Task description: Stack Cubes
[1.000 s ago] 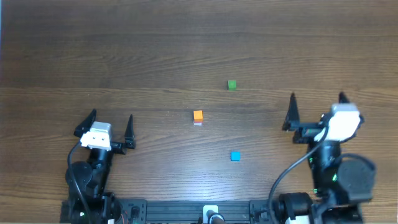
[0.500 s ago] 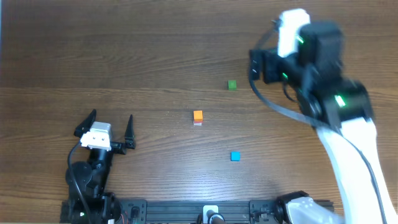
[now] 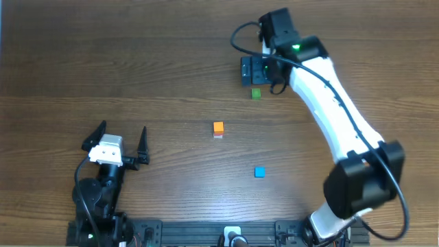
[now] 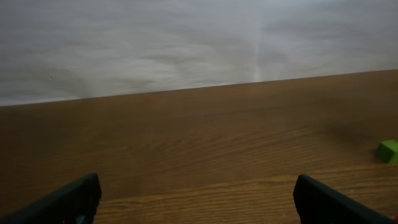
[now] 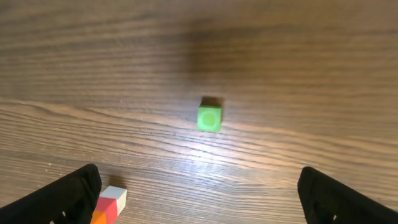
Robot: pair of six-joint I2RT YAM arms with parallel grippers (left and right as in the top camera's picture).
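Note:
A green cube [image 3: 256,94] lies at the far middle-right of the wooden table [image 3: 137,62]. Toward the centre, an orange cube [image 3: 218,127] sits on top of a red one. A blue cube [image 3: 259,172] rests alone nearer the front. My right gripper [image 3: 256,71] hangs above the table beside the green cube; in its wrist view the green cube [image 5: 209,117] lies ahead between the open fingers [image 5: 78,190], with the orange-on-red stack [image 5: 107,206] off to one side. My left gripper [image 3: 116,135] stands open near its base, holding nothing, and its wrist view catches the green cube [image 4: 388,150] far off.
The bare wooden table spreads wide around the cubes. A pale wall [image 4: 186,43] rises beyond the table's far edge in the left wrist view. The right arm [image 3: 329,103] stretches diagonally across the right half of the table.
The right arm has swung from its rest pose near the front right out to the far middle, ending above the green cube. The left arm and all cubes have stayed put.

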